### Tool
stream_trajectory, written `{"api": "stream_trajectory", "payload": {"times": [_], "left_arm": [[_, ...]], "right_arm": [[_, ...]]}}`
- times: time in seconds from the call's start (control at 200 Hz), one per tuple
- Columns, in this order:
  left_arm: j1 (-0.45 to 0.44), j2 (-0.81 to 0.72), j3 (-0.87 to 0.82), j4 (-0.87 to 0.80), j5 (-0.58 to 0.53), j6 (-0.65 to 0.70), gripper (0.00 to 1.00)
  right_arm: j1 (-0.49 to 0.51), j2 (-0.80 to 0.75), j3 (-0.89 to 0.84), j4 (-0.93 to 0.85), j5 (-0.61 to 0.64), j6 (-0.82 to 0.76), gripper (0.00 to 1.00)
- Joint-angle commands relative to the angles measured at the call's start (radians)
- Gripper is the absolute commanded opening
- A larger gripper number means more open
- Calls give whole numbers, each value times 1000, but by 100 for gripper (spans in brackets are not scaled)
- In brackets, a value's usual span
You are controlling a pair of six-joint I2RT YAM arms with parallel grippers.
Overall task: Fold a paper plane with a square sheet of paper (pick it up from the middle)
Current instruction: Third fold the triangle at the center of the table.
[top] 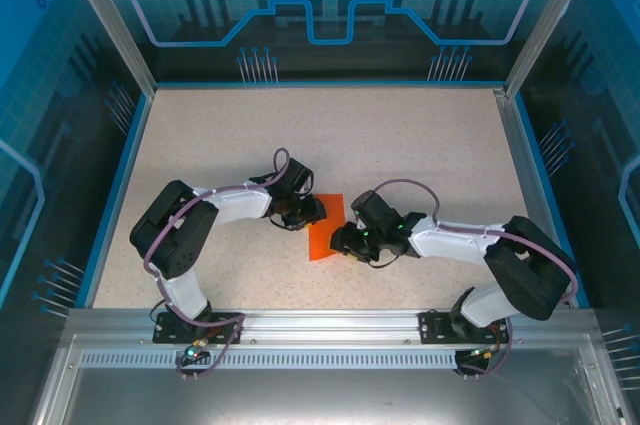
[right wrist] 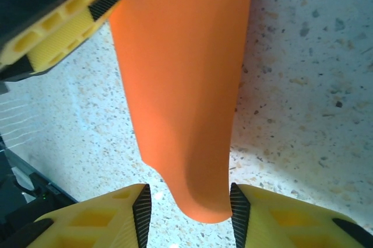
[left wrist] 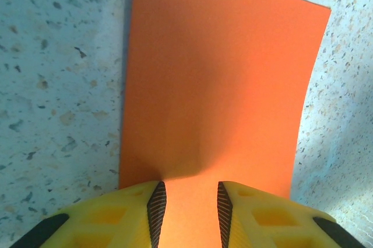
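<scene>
A speckled beige counter (top: 220, 145) lies inside blue-lit walls. The square sheet of paper (top: 327, 228) rests at its middle, bowed up in a loose, uncreased roll that runs straight ahead of the right gripper (right wrist: 187, 210). That gripper's jaws stand parted around the roll's rounded end, one pad touching it, not yet clamped. The left gripper (left wrist: 189, 204) stands at the far end, jaws partly apart over the sheet's edge, clamping nothing visible. An early fold seems in hand. The next move calls for squeezing and flattening the roll into a sharp crease.
</scene>
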Motion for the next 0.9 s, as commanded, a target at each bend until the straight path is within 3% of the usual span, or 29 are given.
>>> {"api": "stream_trajectory", "payload": {"times": [0.0,0.47,0.68,0.895], "left_arm": [[3,-5,-28,-81,-31,-2,34],[3,-5,-31,-80,-25,-2,34],[2,-19,-28,-90,-28,4,34],[3,-18,-28,-87,-29,5,34]], "right_arm": [[-4,-29,-28,73,6,21,43],[-5,116,-15,196,-105,39,43],[-17,80,-20,145,-64,29,41],[-16,15,-99,180,-16,98,32]]}}
